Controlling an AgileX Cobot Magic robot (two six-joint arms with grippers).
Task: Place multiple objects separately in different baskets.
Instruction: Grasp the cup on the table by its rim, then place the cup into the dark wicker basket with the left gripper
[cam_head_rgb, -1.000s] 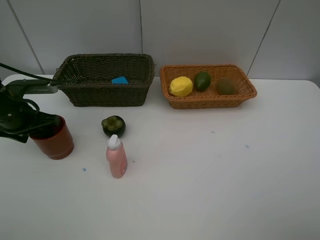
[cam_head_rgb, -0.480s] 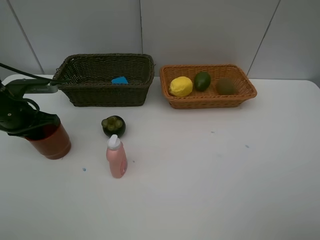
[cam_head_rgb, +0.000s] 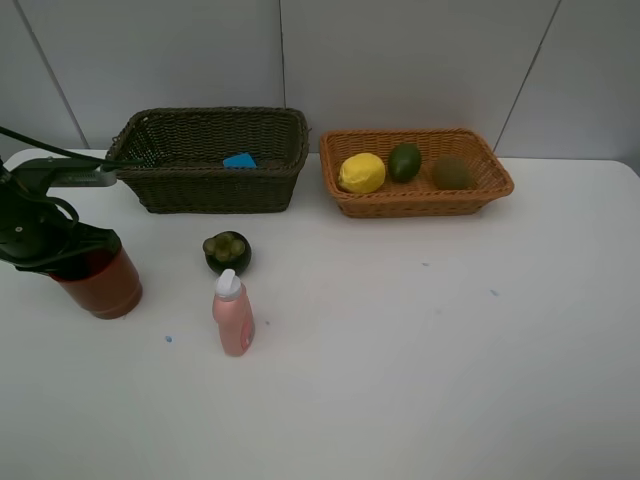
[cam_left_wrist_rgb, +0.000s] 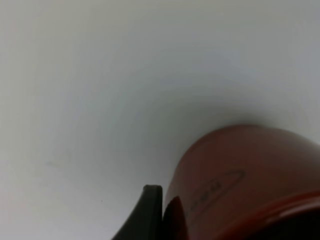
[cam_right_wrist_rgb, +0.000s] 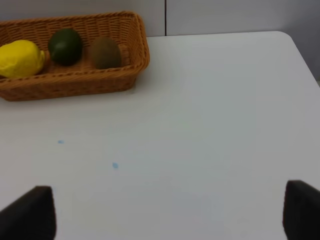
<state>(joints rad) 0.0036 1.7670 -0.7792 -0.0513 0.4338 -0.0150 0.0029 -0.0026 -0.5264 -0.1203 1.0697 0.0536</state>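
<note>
While clamped shut on the wall of a round red plastic cup (cam_head_rgb: 102, 288): black left fingers (cam_left_wrist_rgb: 148, 207), one tip pressed to the cup's outside. Cup upright near the left edge of the white bench (cam_head_rgb: 400, 380). Black right fingers (cam_right_wrist_rgb: 30, 215): spread wide, gripping nothing, over bare bench.

Right of the cup: dark round mangosteen (cam_head_rgb: 227, 250); just beside it, nearer the camera, upright pink bottle with white cap (cam_head_rgb: 233, 318).

Back left: deep dark olive-brown wicker basket (cam_head_rgb: 210, 188), holding blue flat eraser (cam_head_rgb: 240, 160).

Beside it, right: shallower orange-tan wicker basket (cam_head_rgb: 420, 204), holding yellow lemon (cam_head_rgb: 362, 172), green lime (cam_head_rgb: 404, 161), brown kiwi (cam_head_rgb: 452, 172).
</note>
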